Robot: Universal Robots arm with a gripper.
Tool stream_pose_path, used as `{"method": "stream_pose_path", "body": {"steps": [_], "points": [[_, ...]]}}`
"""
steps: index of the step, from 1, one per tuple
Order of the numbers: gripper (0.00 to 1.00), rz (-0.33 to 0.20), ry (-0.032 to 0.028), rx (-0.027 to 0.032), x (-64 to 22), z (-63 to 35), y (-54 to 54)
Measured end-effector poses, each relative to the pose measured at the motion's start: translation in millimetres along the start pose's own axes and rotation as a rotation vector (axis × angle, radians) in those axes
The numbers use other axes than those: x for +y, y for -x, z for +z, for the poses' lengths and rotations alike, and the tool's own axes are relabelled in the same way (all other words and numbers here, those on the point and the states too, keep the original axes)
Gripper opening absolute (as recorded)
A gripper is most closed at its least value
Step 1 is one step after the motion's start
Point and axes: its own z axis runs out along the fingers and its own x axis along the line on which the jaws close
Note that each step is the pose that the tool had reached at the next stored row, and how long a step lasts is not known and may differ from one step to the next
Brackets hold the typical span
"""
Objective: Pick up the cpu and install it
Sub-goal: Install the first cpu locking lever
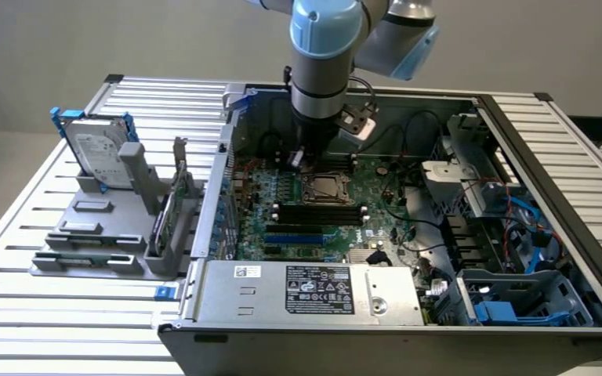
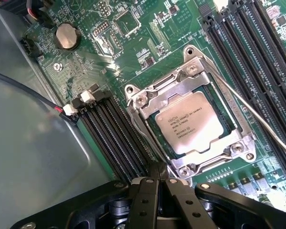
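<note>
One small, flat, square cpu with a dull silver top [image 2: 193,126] is our concern, and we judge it already seated. On the exterior view's left, a grey plastic rack [image 1: 81,266] stands outside the case with a silver rectangular hard drive [image 1: 100,149] upright in it. To its right is the open grey computer case [image 1: 385,352] with its green motherboard [image 1: 385,200]. The blue-jointed robot arm [image 1: 322,70] reaches down over the board's middle.

There the cpu lies flat inside the silver metal socket frame [image 2: 138,102]. The black gripper [image 2: 158,168] hangs just beside the frame, its fingers pressed together and holding nothing. We cannot tell whether the thin silver wire lever [image 2: 257,124] is latched. Placing looks done, and any move from here calls for keeping the tips clear of chip and lever.
</note>
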Motion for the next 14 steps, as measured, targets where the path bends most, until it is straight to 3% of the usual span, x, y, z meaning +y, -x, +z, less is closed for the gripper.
{"method": "stream_pose_path", "body": {"steps": [8,14], "points": [[0.11,0.011,0.0061,-0.0041,1.0,1.3,-1.4],[0.11,0.021,0.009,-0.004,0.9,1.6,-2.2]]}}
